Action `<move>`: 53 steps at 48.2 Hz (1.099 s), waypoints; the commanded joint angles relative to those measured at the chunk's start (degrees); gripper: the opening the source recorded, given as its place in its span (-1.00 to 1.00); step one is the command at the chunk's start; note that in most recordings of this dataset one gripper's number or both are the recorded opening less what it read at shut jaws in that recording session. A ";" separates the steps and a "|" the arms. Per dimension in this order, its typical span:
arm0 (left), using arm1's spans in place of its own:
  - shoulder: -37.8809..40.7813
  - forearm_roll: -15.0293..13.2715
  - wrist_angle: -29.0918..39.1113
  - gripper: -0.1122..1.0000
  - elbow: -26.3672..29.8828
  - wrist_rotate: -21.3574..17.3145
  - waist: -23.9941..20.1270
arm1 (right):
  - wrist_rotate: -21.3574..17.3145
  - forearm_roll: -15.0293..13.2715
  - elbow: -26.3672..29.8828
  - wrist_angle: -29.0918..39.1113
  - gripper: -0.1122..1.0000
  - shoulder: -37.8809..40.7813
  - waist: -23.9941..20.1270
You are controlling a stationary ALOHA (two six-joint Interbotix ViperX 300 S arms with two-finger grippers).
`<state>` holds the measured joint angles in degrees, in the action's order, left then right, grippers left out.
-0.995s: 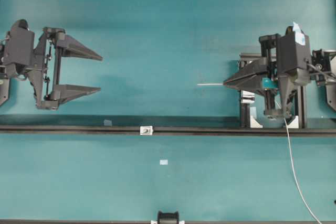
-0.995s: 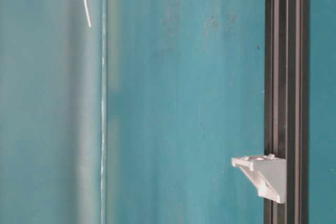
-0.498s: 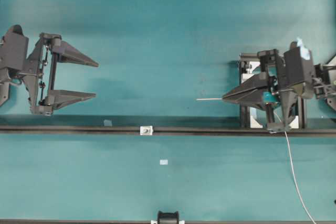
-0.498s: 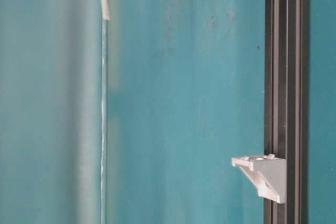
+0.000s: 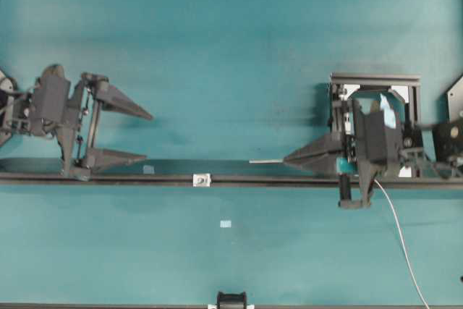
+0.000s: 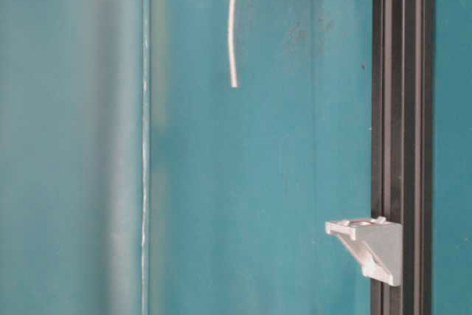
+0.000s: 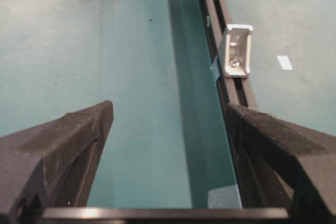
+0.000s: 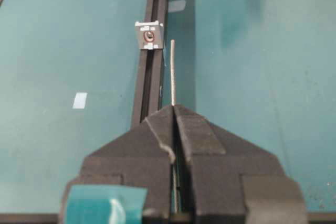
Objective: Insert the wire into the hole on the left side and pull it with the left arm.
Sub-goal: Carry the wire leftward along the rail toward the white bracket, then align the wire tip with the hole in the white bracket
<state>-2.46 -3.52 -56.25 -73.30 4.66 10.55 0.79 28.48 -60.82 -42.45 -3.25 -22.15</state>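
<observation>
1. On the teal desk (image 5: 231,48), a black rail (image 5: 275,179) runs left to right; a small silver-white square fitting sits on it near the middle, and its dark round hole (image 8: 149,35) is the target.
2. Right pincer (image 5: 289,160): fingers pressed together and clamped on the wire (image 5: 266,161). A short, straight free end projects leftward from the fingertips; the rest trails from behind the pincer toward the lower right edge of the overhead view.
3. Position of the wire: in the right wrist view its tip lies just beside the fitting, offset to the far side of the rail, apart from the hole. In the table-level view the tip hangs above and away from the fitting (image 6: 366,247).
4. Left pincer (image 5: 145,136): fingers wide apart, holding nothing, pointing right, with its lower finger close above the rail. In the left wrist view the fitting (image 7: 236,50) appears ahead, beyond the right-hand finger (image 7: 278,156).
5. Step in hand (judgement): alignment of the wire tip with the hole prior to insertion.
6. Good practice (judgement): shift the right pincer sideways until the tip is in line with the hole, match its height to the bore, then advance along the wire's own axis. The thin projecting end may bend if it strikes the fitting face, so the approach should be slow.
7. The left pincer should wait on the exit side, fingers apart, ready to close on the emerging end.
</observation>
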 commanded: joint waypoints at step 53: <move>12.92 0.35 -5.71 0.61 6.59 -0.53 4.66 | 4.66 10.99 5.62 -15.21 -0.73 15.47 -8.88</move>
<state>10.99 -3.43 -61.52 -67.06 4.22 15.03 5.54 39.99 -56.07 -56.51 12.13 -30.67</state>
